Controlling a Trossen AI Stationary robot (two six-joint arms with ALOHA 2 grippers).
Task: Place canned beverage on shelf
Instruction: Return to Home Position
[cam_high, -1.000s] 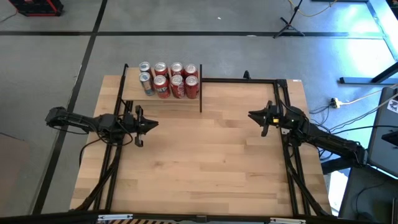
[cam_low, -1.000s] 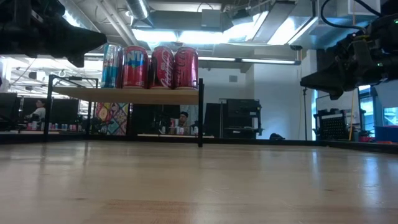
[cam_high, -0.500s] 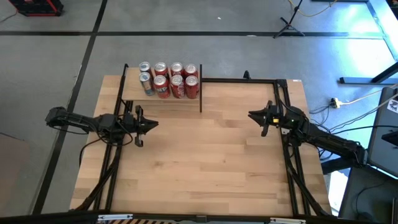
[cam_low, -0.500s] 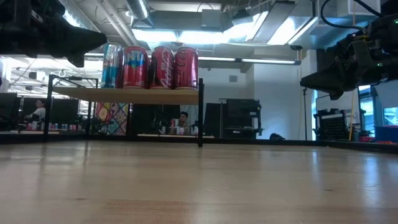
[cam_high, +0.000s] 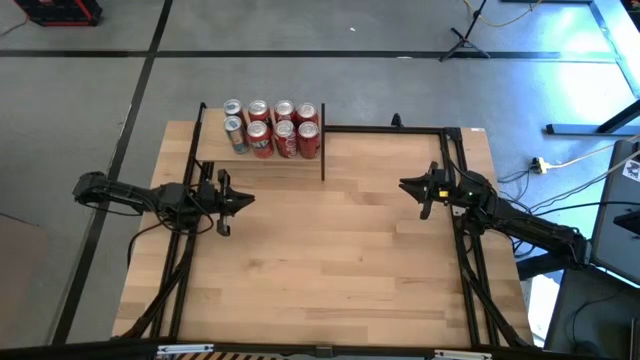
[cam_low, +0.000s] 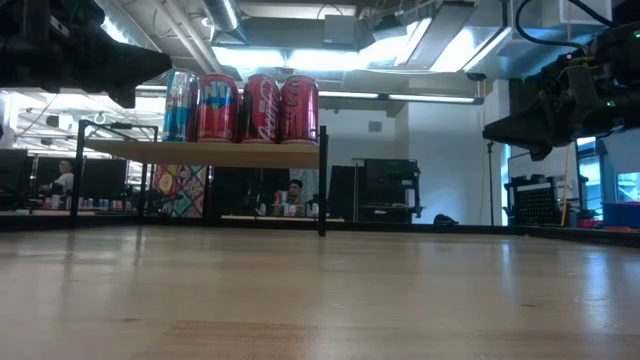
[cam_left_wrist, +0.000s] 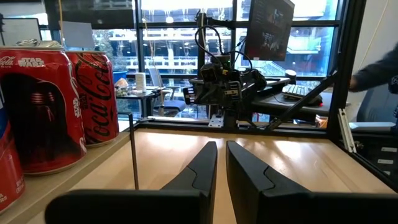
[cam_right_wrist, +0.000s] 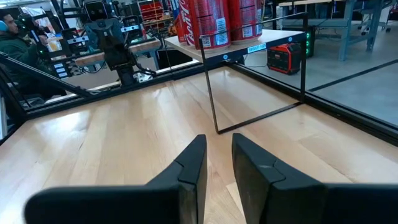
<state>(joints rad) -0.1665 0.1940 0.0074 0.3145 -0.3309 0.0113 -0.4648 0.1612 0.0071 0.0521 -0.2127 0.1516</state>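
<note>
Several cans (cam_high: 275, 128), mostly red, one blue-and-silver, stand upright on the near part of the shelf (cam_high: 260, 162), a small light-wood board on thin black posts at the table's far left. The cans also show in the low view (cam_low: 243, 107), the left wrist view (cam_left_wrist: 43, 106) and the right wrist view (cam_right_wrist: 214, 22). My left gripper (cam_high: 250, 198) hovers shut and empty just near of the shelf, pointing right. My right gripper (cam_high: 403, 185) hovers partly open and empty at the table's right, pointing left. No can is in either gripper.
A black metal frame (cam_high: 400, 128) runs along the table's far edge and down both sides (cam_high: 470, 270). The wide middle and near part of the wooden tabletop (cam_high: 320, 270) is bare. People sit in the room behind (cam_low: 293, 190).
</note>
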